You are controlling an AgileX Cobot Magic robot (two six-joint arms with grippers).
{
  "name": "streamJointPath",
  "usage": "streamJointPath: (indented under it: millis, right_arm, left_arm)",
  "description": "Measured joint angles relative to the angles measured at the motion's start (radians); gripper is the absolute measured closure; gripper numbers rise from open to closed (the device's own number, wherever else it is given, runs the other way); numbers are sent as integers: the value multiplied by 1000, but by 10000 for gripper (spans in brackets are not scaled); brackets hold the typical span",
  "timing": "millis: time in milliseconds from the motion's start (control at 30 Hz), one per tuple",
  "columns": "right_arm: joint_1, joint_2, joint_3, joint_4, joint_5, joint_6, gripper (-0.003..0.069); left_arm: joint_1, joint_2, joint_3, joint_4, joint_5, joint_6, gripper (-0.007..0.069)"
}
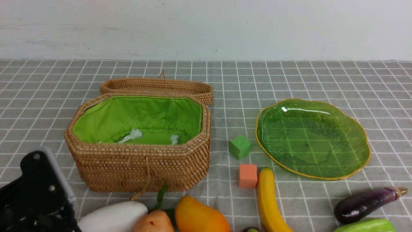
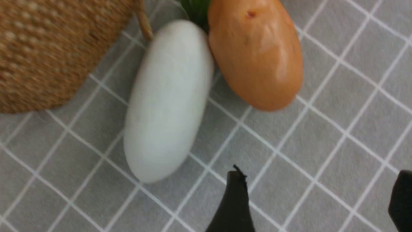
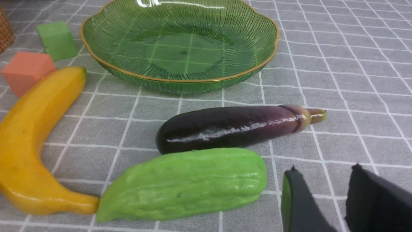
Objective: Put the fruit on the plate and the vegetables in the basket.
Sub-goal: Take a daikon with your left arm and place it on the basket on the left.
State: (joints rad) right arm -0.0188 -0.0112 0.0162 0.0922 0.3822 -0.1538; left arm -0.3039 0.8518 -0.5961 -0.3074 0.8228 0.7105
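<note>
Both jaws empty, left wide, right narrower; radish point(image 2: 167, 100) touches potato point(image 2: 257, 54), so a left grasp may nudge potato or slip.

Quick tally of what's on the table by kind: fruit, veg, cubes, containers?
Fruit: 3 (banana, mango, mangosteen, barely in frame)
Vegetables: 4 (eggplant, gourd, radish, potato)
Cubes: 2 (green cube, orange cube)
Containers: 2 (basket, plate)
Total: 11
</note>
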Motion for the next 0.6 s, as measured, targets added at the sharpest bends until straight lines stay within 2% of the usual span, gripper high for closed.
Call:
streamJointPath:
  millis: [233,600]
  right_arm:
    - [0,0,0,0,0,0,418]
    - [0,0,0,0,0,0,418]
  left_arm:
    - [0,0,0,-72,-142,0,39]
    - [0,0,0,-82,-160,0,39]
